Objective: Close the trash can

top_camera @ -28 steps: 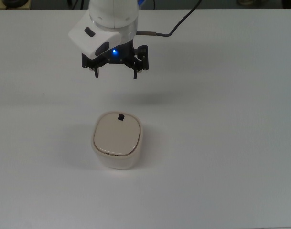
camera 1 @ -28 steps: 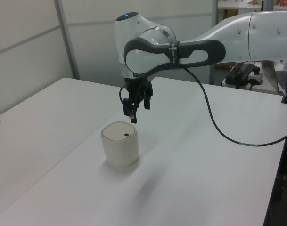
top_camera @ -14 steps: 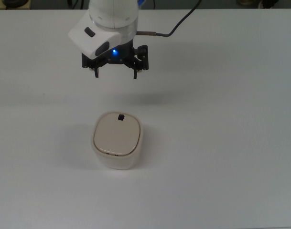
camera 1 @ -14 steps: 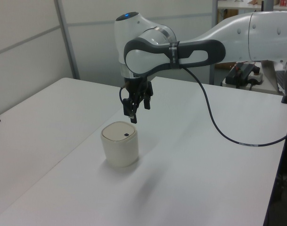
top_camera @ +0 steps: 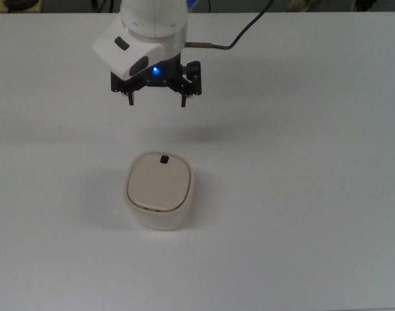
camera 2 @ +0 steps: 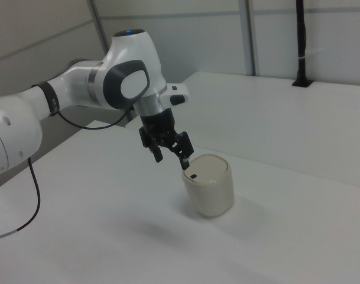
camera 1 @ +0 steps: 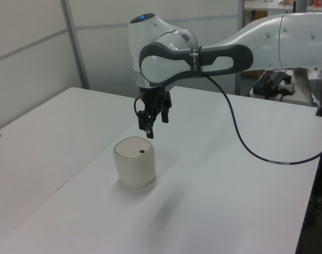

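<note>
Sitting nearest the camera in the top view, the trash can (top_camera: 159, 190) stands upright on the white table (top_camera: 301, 194), its flat lid (top_camera: 158, 183) lying level with the rim and the small black tab (top_camera: 163, 159) on the edge facing the arm. Beyond it, the gripper (top_camera: 156, 100) hangs above the table with its fingers spread wide and nothing between them, clear of the can. Compared with the pictures from a second ago, nothing has moved: the lid looks just as flat, the arm just as high. That stillness suggests the closing is already done.
</note>
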Robot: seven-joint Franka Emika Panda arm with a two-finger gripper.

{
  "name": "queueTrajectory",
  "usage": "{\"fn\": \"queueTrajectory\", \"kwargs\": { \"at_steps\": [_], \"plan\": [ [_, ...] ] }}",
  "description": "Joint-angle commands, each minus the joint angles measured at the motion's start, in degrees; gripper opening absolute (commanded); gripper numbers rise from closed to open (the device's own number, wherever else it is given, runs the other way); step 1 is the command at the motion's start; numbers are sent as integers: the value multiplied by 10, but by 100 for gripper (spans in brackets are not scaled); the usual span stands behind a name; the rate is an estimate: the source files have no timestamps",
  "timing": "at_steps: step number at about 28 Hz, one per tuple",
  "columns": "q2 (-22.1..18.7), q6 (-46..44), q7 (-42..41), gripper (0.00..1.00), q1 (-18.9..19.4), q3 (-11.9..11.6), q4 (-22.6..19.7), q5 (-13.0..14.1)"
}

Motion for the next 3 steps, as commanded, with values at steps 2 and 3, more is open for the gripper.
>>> {"fn": "queueTrajectory", "kwargs": {
  "at_steps": [2,3],
  "plan": [
    [-13,-11,-10,100,4,-2,-7,-10],
    [-13,-11,-10,100,4,-2,-7,-10]
  ]
}}
